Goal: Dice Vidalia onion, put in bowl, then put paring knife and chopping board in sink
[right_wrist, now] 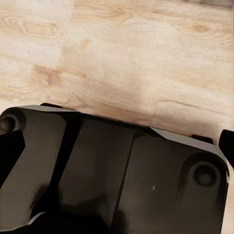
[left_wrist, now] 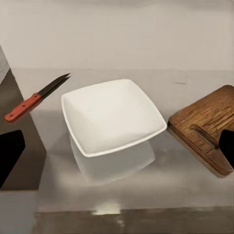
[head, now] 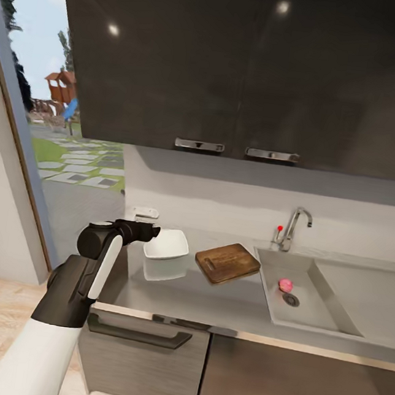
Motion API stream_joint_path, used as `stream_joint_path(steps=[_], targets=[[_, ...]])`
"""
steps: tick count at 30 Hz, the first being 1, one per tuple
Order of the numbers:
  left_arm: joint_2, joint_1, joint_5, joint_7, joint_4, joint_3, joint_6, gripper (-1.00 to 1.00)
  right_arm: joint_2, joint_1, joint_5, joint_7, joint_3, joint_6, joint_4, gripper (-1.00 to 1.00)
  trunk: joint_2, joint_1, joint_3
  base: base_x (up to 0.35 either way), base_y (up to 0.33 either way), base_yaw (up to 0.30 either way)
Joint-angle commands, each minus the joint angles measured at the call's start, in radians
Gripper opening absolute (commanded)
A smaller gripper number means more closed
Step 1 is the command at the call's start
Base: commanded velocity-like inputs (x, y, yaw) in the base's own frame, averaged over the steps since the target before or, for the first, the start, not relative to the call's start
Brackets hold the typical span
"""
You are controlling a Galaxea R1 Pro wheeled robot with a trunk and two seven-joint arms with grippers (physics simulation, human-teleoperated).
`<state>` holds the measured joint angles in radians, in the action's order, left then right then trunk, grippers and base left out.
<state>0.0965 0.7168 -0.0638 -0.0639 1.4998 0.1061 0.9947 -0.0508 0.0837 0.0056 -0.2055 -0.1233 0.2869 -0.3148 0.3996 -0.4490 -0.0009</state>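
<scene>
We list, left to right, on the grey surface [head: 210,298]: paring knife [left_wrist: 35,100], lying flat just beside the bowl; our left pincer [left_wrist: 117,146], fingers spread and empty, near the white bowl [head: 167,244]; chopping board [head: 227,262], tilted, between bowl and sink [head: 333,301]; pink-red onion [head: 285,285] in the basin by the drain; right pincer over wooden floor [right_wrist: 146,58], state we cannot tell.
</scene>
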Motion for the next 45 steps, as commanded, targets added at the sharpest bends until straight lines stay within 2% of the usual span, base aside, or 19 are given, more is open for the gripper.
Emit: stream_joint_path(steps=[1, 14, 17, 29, 35, 45], targets=[[0.000, 0.001, -0.007, -0.007, 0.000, 0.001, 0.004, 1.00, 0.000, 0.001, 0.001, -0.001, -0.001, 0.001, -0.001, 1.00, 0.000, -0.001, 0.000, 0.331, 0.000, 0.000], [-0.002, 0.001, -0.007, -0.007, -0.024, 0.003, 0.001, 1.00, 0.000, 0.001, 0.001, -0.001, -0.002, 0.001, -0.001, 1.00, 0.000, -0.001, -0.001, 0.327, 0.000, 0.000], [-0.003, 0.001, -0.006, -0.007, -0.055, 0.004, -0.046, 1.00, 0.000, 0.001, 0.001, -0.001, -0.002, 0.001, -0.001, 1.00, 0.000, -0.001, -0.001, 0.237, 0.000, 0.000], [-0.007, 0.000, -0.002, -0.018, -0.097, -0.002, -0.069, 1.00, 0.000, 0.001, 0.001, 0.000, -0.002, 0.001, -0.001, 1.00, 0.000, -0.001, -0.001, 0.029, 0.000, 0.000], [-0.008, 0.000, -0.002, -0.022, -0.099, -0.039, -0.070, 1.00, 0.000, 0.001, 0.001, -0.001, -0.002, 0.001, 0.000, 1.00, 0.000, -0.001, -0.001, 0.000, 0.000, 0.000], [-0.008, 0.000, -0.002, -0.021, -0.126, -0.050, -0.071, 1.00, 0.000, 0.001, 0.001, -0.001, -0.002, 0.001, 0.000, 1.00, 0.000, -0.001, -0.001, 0.000, 0.000, 0.000]])
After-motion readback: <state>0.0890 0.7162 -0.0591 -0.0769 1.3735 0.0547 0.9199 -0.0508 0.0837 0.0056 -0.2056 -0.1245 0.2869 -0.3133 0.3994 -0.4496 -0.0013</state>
